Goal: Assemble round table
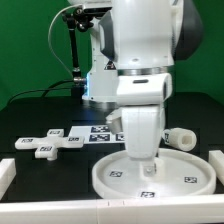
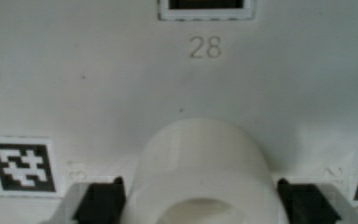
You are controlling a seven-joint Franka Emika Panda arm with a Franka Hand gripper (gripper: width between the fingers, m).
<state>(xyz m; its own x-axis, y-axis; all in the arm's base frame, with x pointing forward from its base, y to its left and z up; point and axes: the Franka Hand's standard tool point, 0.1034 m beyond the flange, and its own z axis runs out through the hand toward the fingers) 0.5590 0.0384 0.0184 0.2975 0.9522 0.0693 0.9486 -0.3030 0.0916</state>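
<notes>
Exterior view: the white robot arm fills the centre of the frame, its gripper (image 1: 148, 168) lowered onto the middle of the large round disc (image 1: 105, 178), which lies flat on the black table at lower centre. The short cylinder leg (image 1: 181, 137) lies on its side just beyond the disc, at centre right. The cross-shaped piece (image 1: 47, 142) lies well apart at centre left, and the marker board (image 1: 103, 134) sits between them, behind the disc. No parts are joined. In the wrist view, the two dark pads (image 2: 101, 200) closely flank a blurred white rounded stub (image 2: 202, 165), apparently another cylinder leg. They press on it. The step in hand looks like putting this leg into the middle of the disc. The next move likely calls for letting go of this leg and moving over to the other one. White walls stand at the lower left (image 1: 8, 172) and lower right (image 1: 216, 165), with the right one near the rim. Open table lies toward the centre left.
</notes>
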